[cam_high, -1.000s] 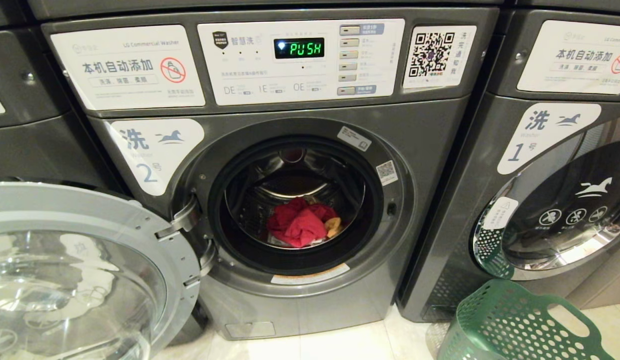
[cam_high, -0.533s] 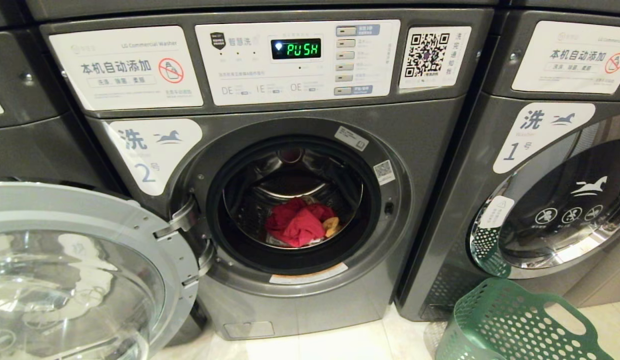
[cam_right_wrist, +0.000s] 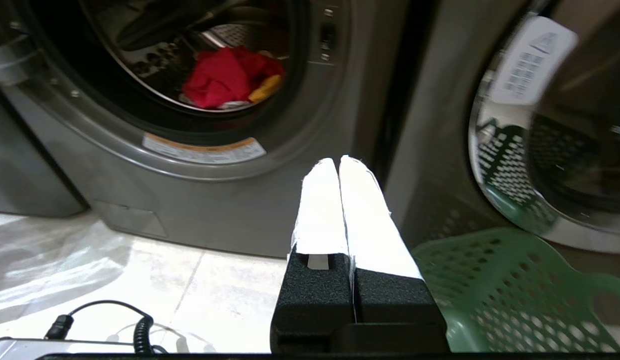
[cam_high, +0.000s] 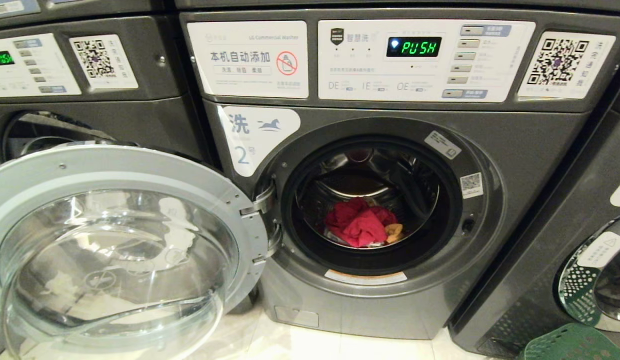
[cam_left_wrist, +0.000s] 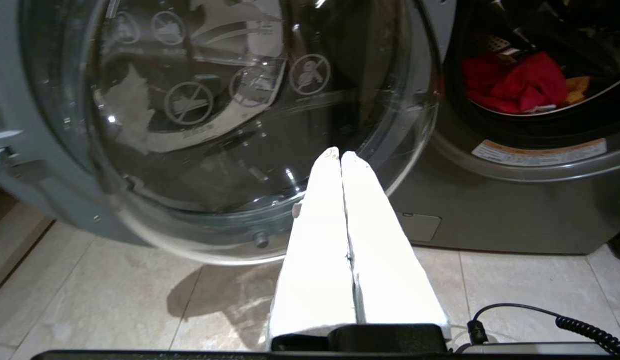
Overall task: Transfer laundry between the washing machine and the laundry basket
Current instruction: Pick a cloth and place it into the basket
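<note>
- The red laundry (cam_high: pixel 360 225) lies bunched at the bottom of the drum, with a small orange piece (cam_high: pixel 394 231) touching its right side.
- The drum belongs to the washing machine (cam_high: pixel 390 200) marked 2, whose display (cam_high: pixel 414 46) reads PUSH in green.
- Its glass door (cam_high: pixel 114 250) stands swung wide to the left on its hinges, tilted out over the pale tiled floor (cam_high: pixel 299 345).
- The green laundry basket (cam_right_wrist: pixel 515 290) sits on the floor to the right, in front of the neighbouring machine (cam_right_wrist: pixel 550 140), whose door is closed; from the head view only a corner of the basket shows.
- The left gripper (cam_left_wrist: pixel 340 155) hangs low in front of the open door, its white fingers pressed together on nothing.
- The right gripper (cam_right_wrist: pixel 338 162) hovers low between the two machines, just beside the basket, fingers likewise together and empty.
- A coiled black cable (cam_right_wrist: pixel 139 330) lies near the floor below it.
</note>
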### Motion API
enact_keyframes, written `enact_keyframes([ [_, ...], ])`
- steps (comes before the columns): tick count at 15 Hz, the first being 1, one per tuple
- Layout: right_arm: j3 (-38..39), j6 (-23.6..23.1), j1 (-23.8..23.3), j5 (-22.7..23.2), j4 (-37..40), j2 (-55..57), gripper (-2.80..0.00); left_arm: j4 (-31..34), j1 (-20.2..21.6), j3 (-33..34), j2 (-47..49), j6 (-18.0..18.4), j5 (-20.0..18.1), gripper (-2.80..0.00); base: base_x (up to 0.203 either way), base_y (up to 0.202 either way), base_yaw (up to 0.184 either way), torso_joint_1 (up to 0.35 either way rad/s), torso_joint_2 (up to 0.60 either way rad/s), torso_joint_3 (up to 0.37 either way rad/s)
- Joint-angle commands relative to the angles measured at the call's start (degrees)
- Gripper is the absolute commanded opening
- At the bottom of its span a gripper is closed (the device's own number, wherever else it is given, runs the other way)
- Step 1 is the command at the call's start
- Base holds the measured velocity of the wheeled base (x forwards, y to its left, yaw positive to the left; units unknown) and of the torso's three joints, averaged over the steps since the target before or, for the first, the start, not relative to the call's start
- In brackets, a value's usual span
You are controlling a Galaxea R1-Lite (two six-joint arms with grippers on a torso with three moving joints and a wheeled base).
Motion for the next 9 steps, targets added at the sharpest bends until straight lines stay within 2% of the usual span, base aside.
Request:
enact_keyframes([
  [1, 0.0, 0.05, 0.0, 0.0, 0.0, 0.07, -2.8, 0.01, 0.01, 0.0, -0.06, 0.02, -0.02, -2.8, -0.002, -0.003, 0.091, 0.002, 0.0, 0.006],
  [9, 0.0, 0.08, 0.0, 0.0, 0.0, 0.07, -2.8, 0.01, 0.01, 0.0, -0.05, -0.52, 0.24, -2.8, 0.0, 0.0, 0.0, 0.0, 0.0, 0.0],
])
